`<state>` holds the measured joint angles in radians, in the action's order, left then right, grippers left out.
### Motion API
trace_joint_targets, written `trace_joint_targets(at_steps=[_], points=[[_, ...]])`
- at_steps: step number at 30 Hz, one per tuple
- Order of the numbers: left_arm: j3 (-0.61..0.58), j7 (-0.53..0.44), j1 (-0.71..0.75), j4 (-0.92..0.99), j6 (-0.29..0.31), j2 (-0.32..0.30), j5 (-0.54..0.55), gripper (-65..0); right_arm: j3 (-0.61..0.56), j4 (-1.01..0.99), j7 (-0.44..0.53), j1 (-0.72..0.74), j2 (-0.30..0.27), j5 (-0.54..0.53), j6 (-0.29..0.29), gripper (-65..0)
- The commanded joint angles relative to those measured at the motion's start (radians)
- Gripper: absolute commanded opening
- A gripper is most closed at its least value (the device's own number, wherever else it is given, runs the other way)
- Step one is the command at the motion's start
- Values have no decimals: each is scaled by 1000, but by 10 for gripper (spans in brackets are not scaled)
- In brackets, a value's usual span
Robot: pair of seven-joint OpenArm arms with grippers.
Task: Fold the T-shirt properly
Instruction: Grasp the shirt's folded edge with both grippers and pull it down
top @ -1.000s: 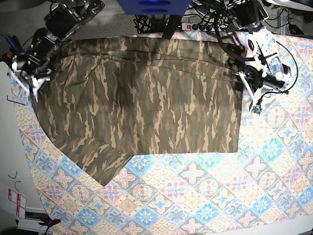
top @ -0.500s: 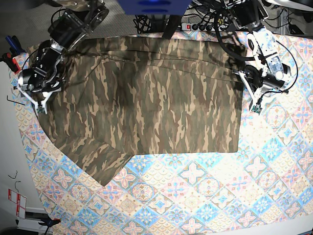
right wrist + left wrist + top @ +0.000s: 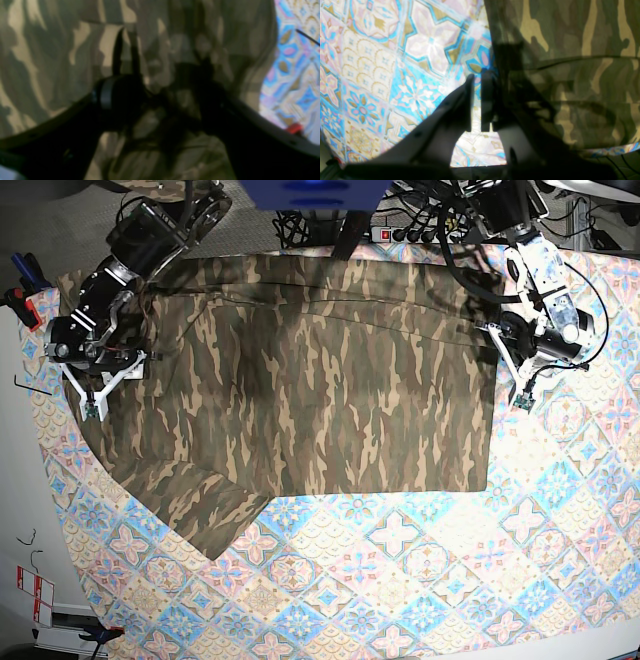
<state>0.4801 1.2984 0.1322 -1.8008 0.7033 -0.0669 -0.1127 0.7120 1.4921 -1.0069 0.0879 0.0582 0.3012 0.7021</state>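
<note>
A: Across the tabletop, the T-shirt [image 3: 300, 380] lies spread flat on the patterned tablecloth [image 3: 420, 580], camouflage side up. One sleeve [image 3: 200, 505] sticks out toward the near-left corner in the base view. Body roughly rectangular, with a few shallow creases near the far edge.

B: Left end effector?

A: Left end effector [image 3: 515, 375] sits at the shirt's right edge in the base view. From the left wrist view its fingers [image 3: 467, 100] stand almost together, only a thin slit between them, and nothing is caught there. They hang over bare tablecloth [image 3: 395, 62], just beside the shirt's edge [image 3: 570, 62]. Whether the tips touch the cloth cannot be told.

B: And the right one?

A: Right end effector [image 3: 100, 385] is over the shirt's left side in the base view, near the shoulder area. The right wrist view is blurred, but the two fingers [image 3: 117, 95] are clearly spread wide, with camouflage fabric [image 3: 50, 62] showing in the gap. No fold or bunch of fabric is pinched between them. Contact with the shirt cannot be judged from the blur.

B: Anything else on the tabletop?

A: Cables [image 3: 440, 225] and a power strip [image 3: 395, 232] at the far edge, behind the shirt.
</note>
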Motion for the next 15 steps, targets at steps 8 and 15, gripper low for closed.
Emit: trace_joint_targets(at_steps=[8,15], points=[[1,-6,-1,-15,-5,-11,0,-613,94,-43,7,16,-8,-26,-4,-222],[1,-6,-1,-15,-5,-11,0,-613,189,-25,-91,103,-16,-26,-4,-222]])
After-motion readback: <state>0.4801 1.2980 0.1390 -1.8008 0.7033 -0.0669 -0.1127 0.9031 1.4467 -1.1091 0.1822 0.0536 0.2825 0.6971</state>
